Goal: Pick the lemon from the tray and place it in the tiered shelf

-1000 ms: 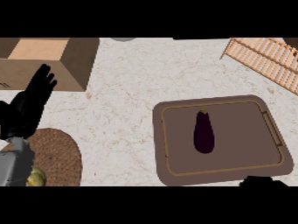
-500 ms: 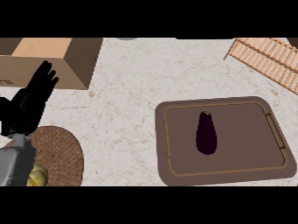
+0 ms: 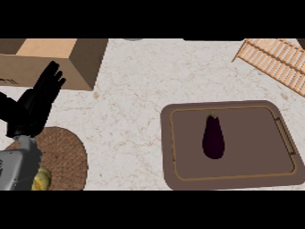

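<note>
A brown tray (image 3: 293, 172) lies on the counter at the lower right. On it lies a dark purple eggplant (image 3: 213, 136), lengthwise, with its stem pointing away from me. A yellow fruit (image 3: 41, 179), perhaps the lemon, shows at the lower left on a round woven mat (image 3: 65, 154), half hidden by my left forearm. The slatted wooden shelf (image 3: 280, 60) stands at the top right. My left hand (image 3: 31, 107) rests open at the left, fingers up, far from the tray. My right hand does not show.
A cardboard box (image 3: 46, 60) stands at the top left, just behind my left hand. Speckled counter top stretches between the box, the tray and the shelf.
A dark tip of my right hand at the lower right edge has slid out of view. The left hand has barely moved.
</note>
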Controlling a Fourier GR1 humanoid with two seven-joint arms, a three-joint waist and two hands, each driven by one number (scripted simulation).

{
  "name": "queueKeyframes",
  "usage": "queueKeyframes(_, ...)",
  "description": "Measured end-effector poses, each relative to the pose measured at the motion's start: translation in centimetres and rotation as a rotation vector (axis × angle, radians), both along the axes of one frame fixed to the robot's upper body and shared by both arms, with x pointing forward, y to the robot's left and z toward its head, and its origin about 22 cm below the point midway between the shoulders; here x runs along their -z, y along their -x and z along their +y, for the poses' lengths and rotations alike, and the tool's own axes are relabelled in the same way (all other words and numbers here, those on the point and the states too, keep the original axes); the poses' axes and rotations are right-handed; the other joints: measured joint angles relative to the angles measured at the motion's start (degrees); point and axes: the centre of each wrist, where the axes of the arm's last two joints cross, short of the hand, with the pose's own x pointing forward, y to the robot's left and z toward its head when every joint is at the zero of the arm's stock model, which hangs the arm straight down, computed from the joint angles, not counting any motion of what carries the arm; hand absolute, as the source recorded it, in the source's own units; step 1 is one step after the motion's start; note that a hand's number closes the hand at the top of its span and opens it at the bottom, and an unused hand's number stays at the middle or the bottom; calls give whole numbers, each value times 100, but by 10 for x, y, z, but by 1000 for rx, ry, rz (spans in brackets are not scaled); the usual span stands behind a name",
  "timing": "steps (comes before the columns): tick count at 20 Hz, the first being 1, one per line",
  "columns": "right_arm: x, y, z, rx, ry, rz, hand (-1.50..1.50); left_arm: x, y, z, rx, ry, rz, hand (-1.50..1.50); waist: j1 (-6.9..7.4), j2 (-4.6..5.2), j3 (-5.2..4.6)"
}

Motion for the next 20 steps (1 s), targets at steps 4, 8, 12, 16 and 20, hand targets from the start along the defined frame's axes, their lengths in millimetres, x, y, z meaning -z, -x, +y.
queueKeyframes(4,-25,-21,-31,75,-1,3,150,-2,-3,-1,-3,-4,-2,0,5,4,2)
queueKeyframes(8,-39,-44,-63,128,-29,26,150,-3,-1,-1,4,-6,-4,0,21,8,7)
queueKeyframes(12,-30,-68,-97,177,-78,27,150,-4,-4,-3,11,-2,-9,0,55,25,11)
queueKeyframes(16,-24,-88,-125,207,-107,29,150,0,-3,4,13,1,-10,0,63,27,13)
queueKeyframes(20,-20,-103,-151,219,-117,33,150,1,-6,0,14,5,-12,0,74,31,15)
